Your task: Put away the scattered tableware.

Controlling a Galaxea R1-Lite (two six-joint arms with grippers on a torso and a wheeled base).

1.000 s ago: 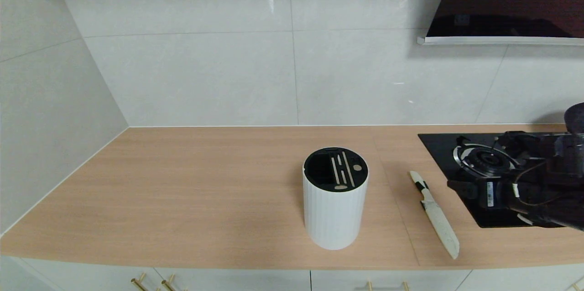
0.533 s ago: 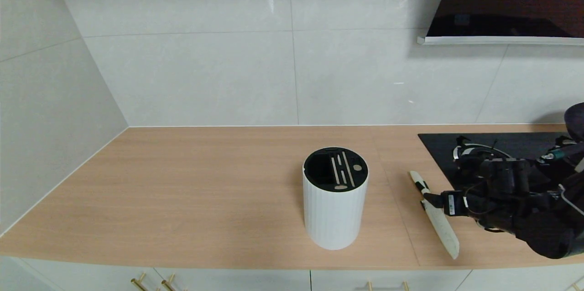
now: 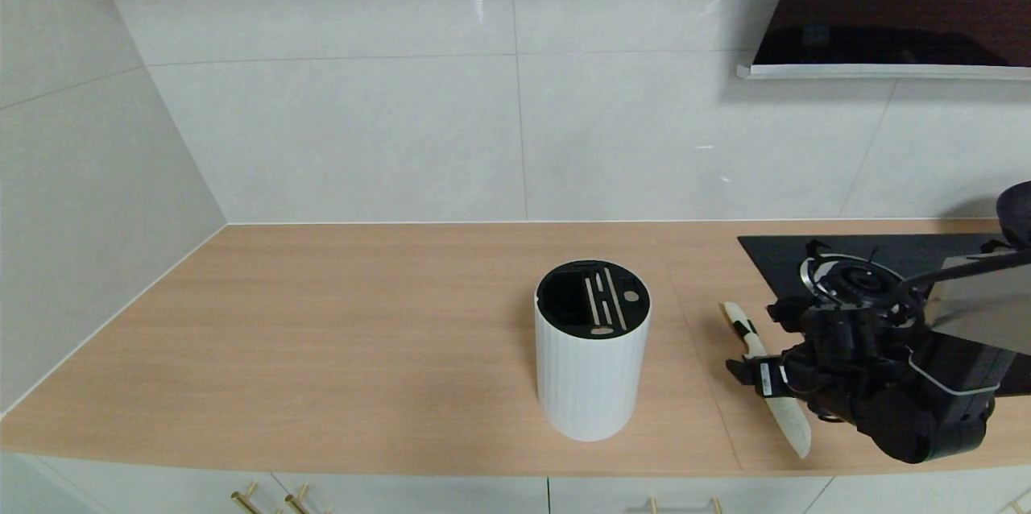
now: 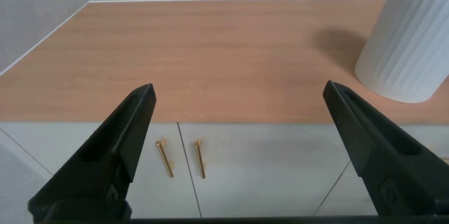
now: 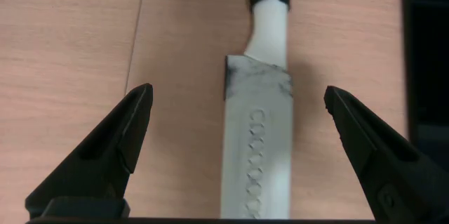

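On the table (image 3: pixel 362 321), the knife (image 3: pixel 789 417) is shown by the head view beside the white holder (image 3: pixel 592 353), under the right gripper (image 3: pixel 761 343); the left gripper (image 4: pixel 242 147) is shown released by its wrist view; the blade is shown straddled, ungrasped, by the right wrist view; the approach is judged in hand; lowering and closing are called for.
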